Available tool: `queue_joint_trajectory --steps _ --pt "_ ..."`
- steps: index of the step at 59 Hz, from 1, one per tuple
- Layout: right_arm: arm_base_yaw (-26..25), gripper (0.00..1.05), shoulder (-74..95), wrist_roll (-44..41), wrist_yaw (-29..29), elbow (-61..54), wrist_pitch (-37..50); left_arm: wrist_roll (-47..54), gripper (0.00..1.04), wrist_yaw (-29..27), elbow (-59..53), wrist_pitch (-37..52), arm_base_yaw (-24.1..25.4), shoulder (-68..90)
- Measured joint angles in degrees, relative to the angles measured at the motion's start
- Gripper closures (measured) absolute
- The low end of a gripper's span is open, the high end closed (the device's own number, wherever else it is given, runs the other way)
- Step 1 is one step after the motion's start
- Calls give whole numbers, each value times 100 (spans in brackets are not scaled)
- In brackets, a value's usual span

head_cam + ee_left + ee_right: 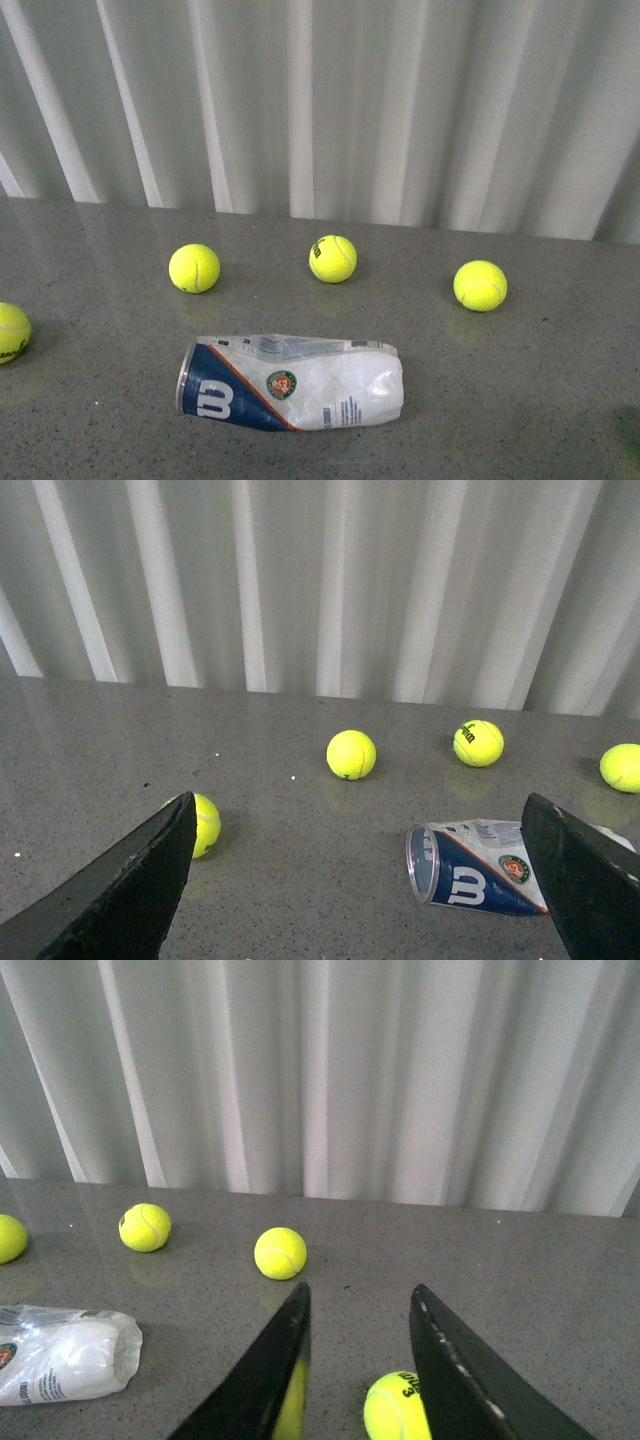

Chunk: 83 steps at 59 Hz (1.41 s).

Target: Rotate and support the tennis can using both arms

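Find the tennis can point(290, 385) lying untouched on its side on the grey table point(520, 400). Note left gripper point(358, 810) fingers spread wide, right gripper point(360, 1295) fingers narrowly parted, both empty. Beware crushing or rolling the dented can under uneven pressure, and nudging away the tennis ball point(390, 1410) seemingly just beside the right fingers.

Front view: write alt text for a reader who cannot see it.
A crumpled clear tennis can with a navy label lies on its side on a grey table, silver-rimmed end to the left. Three yellow-green tennis balls sit apart in a row behind it, and a fourth ball is cut off at the left edge. A white pleated curtain hangs behind.
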Motion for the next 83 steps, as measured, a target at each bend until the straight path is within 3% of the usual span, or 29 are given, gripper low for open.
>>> queue_joint_trajectory --steps 8,14,19,30,39,45,69,83 --pt "0 40 -4 0 0 0 0 0 7 0 0 -2 0 0" --pt "0 20 -4 0 -2 0 0 28 7 302 590 -1239 125 809" --pt "0 6 -9 4 0 0 0 155 7 216 1182 -881 -11 1718" --pt "2 7 -9 4 0 0 0 459 7 323 2920 1003 -527 4712" --pt "2 7 -9 4 2 0 0 546 7 540 4365 852 -800 8074" --pt "2 7 -9 7 0 0 0 417 7 645 4684 787 -835 9276" --pt "2 7 -9 7 2 0 0 -122 7 957 4975 822 -542 10609" --pt "2 7 -9 4 2 0 0 -754 7 1593 5003 940 -581 11036"
